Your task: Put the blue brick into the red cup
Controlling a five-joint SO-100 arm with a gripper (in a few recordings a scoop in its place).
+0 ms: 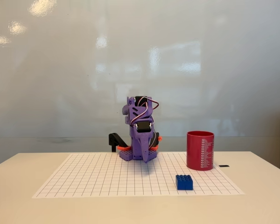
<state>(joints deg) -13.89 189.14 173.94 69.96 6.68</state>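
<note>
While the wall behind takes up most of what you see in the fixed view, pale and glossy with soft reflections of lights across it, the table below it is a cream surface that runs across the whole width of the picture. On the table you have a white grid mat, its lines forming small squares, lying flat and reaching nearly from one side to the other. At the far edge of that mat sits your purple arm, folded down on itself over its base, with looped wires at its top and orange parts showing low at both sides. Its gripper points downward, the tip just at the mat's back edge; from this angle you cannot tell whether the fingers are apart or together, and nothing shows between them. To the right of the arm you find the red cup, standing upright on the right rear part of the mat, a strip of small white marks running down its side. In front of the cup and slightly left, the blue brick rests flat on the mat near its front edge, studs up, apart from the cup and well clear of the gripper. Just right of the cup, off the mat, lies a small dark tab.
</note>
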